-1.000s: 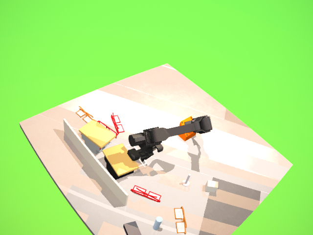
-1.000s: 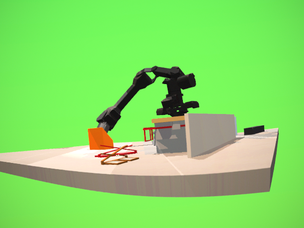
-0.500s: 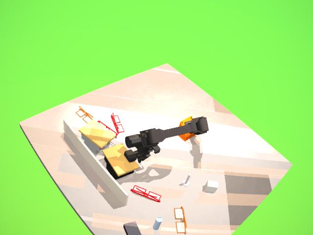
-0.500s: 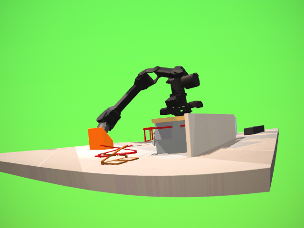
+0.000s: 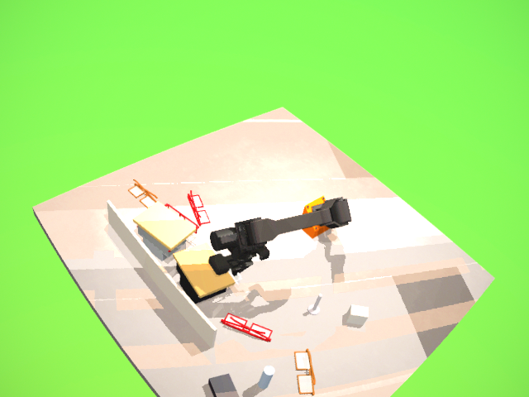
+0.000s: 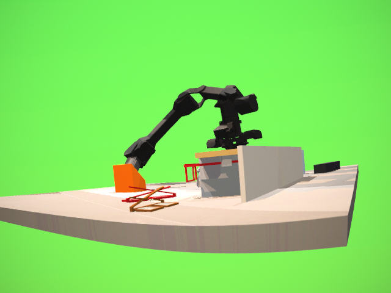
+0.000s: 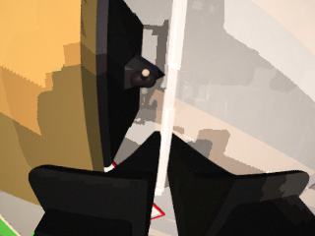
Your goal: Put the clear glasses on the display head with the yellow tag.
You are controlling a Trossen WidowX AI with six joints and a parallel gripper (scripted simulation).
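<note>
The clear glasses [image 7: 169, 93] show as a pale bar between my fingertips in the wrist view; a small pale part shows below the gripper in the top view. My gripper [image 5: 239, 270] [image 7: 162, 137] is shut on them. The black head [image 5: 202, 282] [image 7: 120, 74], with a tan top, is beside the gripper. In the wrist view its nose [image 7: 146, 74] points at the bar, with a narrow gap between. The temples are hidden. The grey head [image 5: 164, 226] [image 6: 217, 184] wears red glasses [image 5: 182, 217] [image 6: 209, 163]. No yellow tag can be made out on either head.
A pale wall [image 5: 162, 273] [image 6: 271, 170] runs behind both heads. Red glasses [image 5: 246, 327] and orange glasses [image 5: 312, 368] lie nearer the bottom of the top view. A white block [image 5: 358, 315], a small peg stand [image 5: 314, 309], a blue-grey cylinder [image 5: 265, 378] and a dark block [image 5: 224, 385] stand there too.
</note>
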